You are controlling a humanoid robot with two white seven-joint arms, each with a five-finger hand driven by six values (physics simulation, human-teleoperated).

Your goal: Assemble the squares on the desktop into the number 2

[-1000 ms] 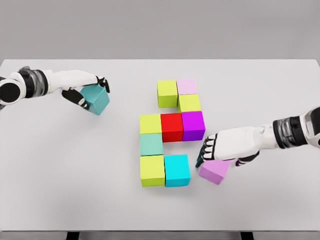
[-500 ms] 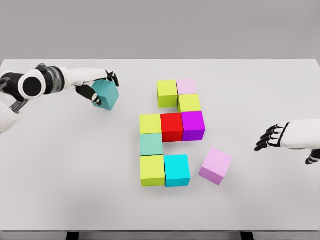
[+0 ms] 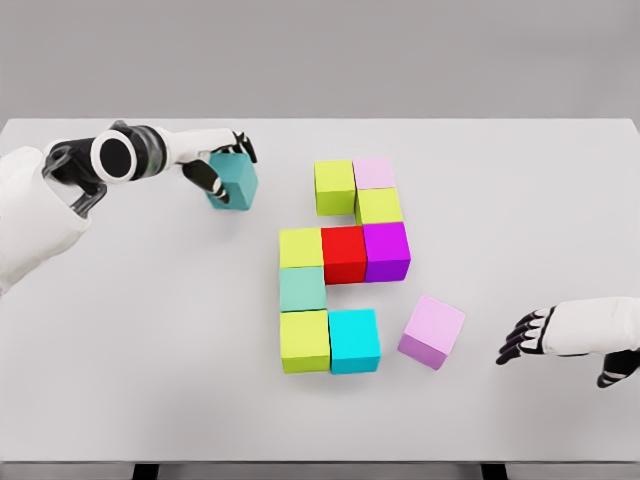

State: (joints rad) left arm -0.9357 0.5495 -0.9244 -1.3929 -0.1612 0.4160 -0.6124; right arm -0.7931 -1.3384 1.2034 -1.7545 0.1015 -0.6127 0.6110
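One teal cube sits gripped in the left robot hand, off the table.

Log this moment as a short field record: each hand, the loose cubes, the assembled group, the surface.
left hand: shut on teal cube, left of the group's top row
right hand: open, holds nothing, right of the pink cube
pink cube: loose on the table, tilted, apart from the cyan cube
assembled group: nine cubes touching, red cube in the middle row
table: white
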